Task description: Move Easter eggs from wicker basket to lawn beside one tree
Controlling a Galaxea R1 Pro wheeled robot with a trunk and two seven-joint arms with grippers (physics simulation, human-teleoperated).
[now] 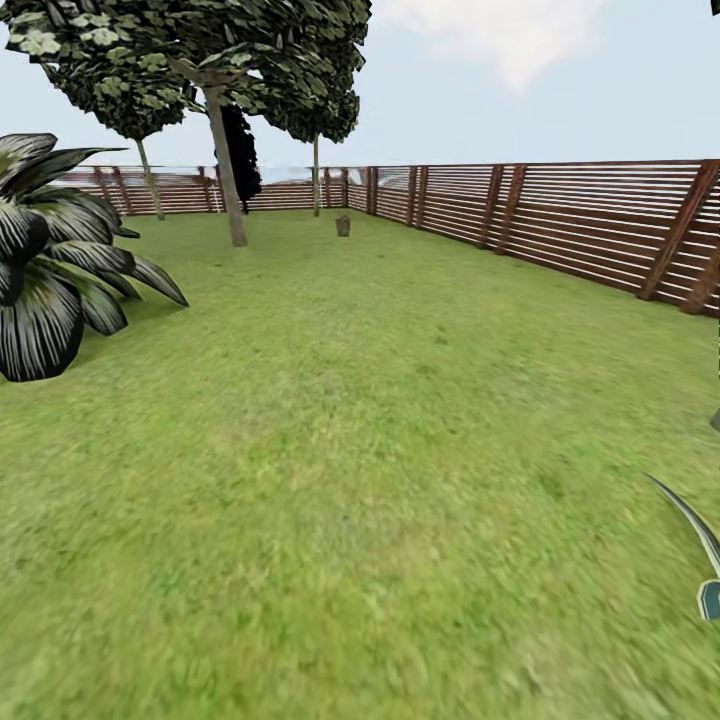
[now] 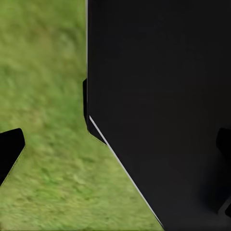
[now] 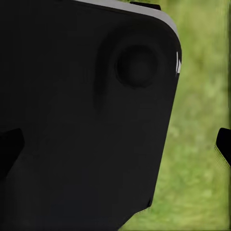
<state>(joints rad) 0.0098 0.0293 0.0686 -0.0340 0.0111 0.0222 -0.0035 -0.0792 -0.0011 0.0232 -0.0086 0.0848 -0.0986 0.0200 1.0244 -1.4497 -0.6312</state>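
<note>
- Far off, the wicker basket (image 1: 343,226) stands on the lawn (image 1: 380,420) near the back fence (image 1: 600,225), a small brown shape just to the right of the pale-trunked tree (image 1: 226,170).
- It is too small in the head view to tell whether the three Easter eggs are inside it; none can be made out.
- A dark striped-leaf plant (image 1: 55,260) sits at the left of the grass, well apart from the basket.
- At the left wrist, a dark fingertip (image 2: 9,149) shows at one edge and another at the opposite edge, with grass and a black panel of the robot's body (image 2: 163,106) between them; the left gripper's jaws look spread apart and hold nothing.
- At the right wrist, two dark fingertips (image 3: 224,144) likewise sit at opposite edges, apart and empty, with a black housing (image 3: 86,120) across the middle.
- Judging by the task, the robot has yet to reach the basket.
- The eggs are probably light, rigid, smooth and rounded, so they may slip or roll; a grip across the widest part, from above through the basket's open top, seems soundest.
- The basket likely tips easily if nudged.
</note>
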